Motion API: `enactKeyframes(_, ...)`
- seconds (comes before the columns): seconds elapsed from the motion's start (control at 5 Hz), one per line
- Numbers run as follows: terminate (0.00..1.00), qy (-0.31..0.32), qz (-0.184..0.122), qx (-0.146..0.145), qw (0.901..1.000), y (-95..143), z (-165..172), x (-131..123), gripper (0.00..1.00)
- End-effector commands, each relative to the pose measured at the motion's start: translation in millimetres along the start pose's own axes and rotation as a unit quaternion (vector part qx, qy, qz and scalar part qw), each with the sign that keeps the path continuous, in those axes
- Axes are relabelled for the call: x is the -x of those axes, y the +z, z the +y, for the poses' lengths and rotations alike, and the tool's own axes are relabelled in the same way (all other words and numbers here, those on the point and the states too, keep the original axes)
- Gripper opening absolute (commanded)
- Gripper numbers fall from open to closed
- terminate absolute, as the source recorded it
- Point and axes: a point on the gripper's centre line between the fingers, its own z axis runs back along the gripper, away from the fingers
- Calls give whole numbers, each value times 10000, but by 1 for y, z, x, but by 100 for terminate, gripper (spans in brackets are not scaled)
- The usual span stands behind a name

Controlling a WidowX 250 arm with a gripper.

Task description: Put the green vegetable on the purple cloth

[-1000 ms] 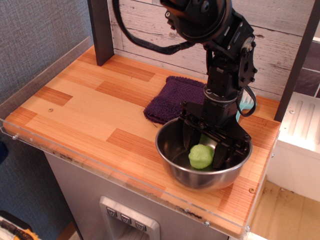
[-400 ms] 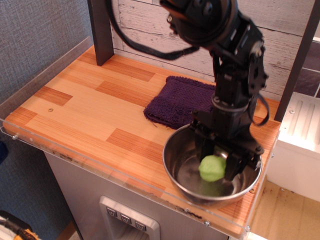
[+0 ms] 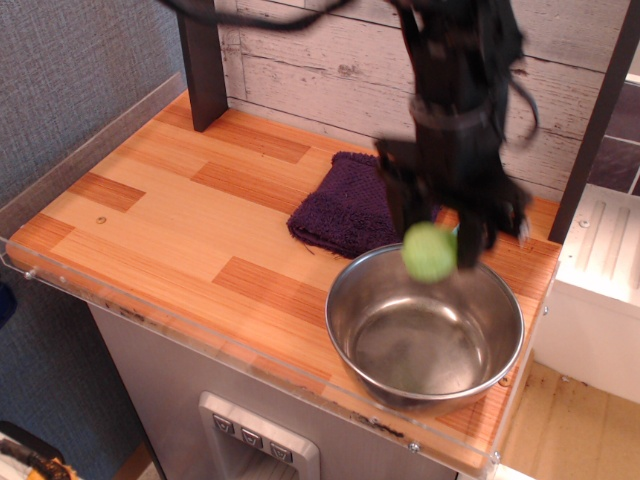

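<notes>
claw (image 3: 432, 243) gripping green vegetable (image 3: 430, 252) above steel bowl (image 3: 425, 372), purple cloth (image 3: 347, 207) beside

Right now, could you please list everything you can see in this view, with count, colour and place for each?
green vegetable: one, light green, held in the air above the far rim of the bowl.
purple cloth: one, dark purple, lying flat on the table behind the bowl, near the back wall.
steel bowl: one, silver, near the table's front right corner, nothing inside it.
table: one, light wood in mixed planks, with a clear edge strip along the left and front sides.
white cabinet: one, white, to the right of the table.
gripper: one, black, blurred, above the bowl's far rim, shut on the green vegetable.
</notes>
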Motion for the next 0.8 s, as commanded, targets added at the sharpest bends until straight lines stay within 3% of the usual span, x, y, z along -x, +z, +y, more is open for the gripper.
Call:
enactKeyframes(0.0,0,565,-355,-476,9966,22,56,-35,0)
enactKeyframes(0.2,0,642,-170,-510,9965,9,65,-38,0)
enactKeyframes(0.6,0,801,-154,-842,9931,1,85,-47,0)
